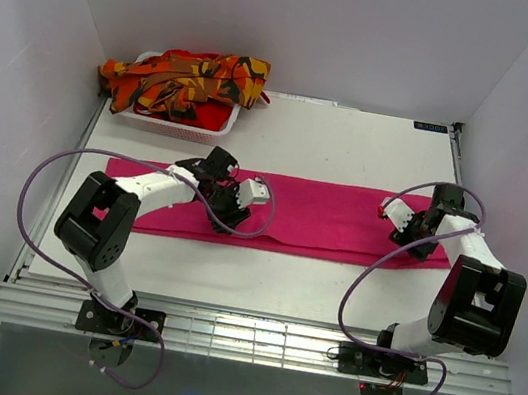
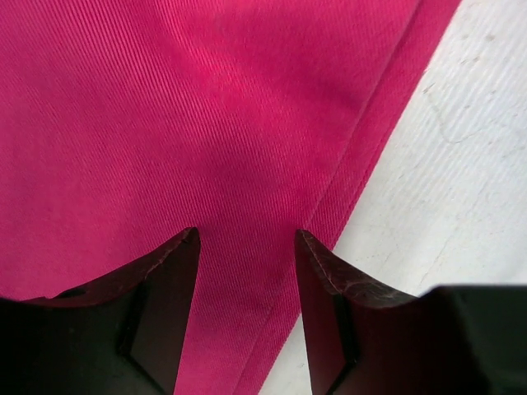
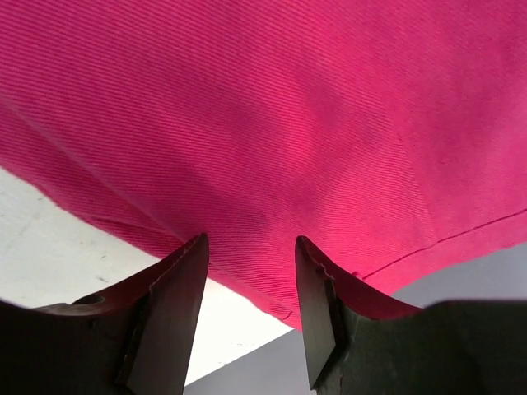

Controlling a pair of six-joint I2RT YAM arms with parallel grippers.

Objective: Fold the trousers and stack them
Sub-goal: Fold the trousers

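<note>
Top external: pink trousers [image 1: 326,218] flat across bench [image 1: 353,152], left end effector [image 1: 228,212] & right end effector [image 1: 404,223] both open, empty, at cloth edges; likely risk: shallow pinch grabs 1 layer only, so fold skews.

The pink trousers [image 2: 165,107] are matt cloth with a fine diagonal rib. The bench [image 2: 461,164] is white, matt and faintly scuffed. The basket [image 1: 174,128] looks like plastic.
</note>
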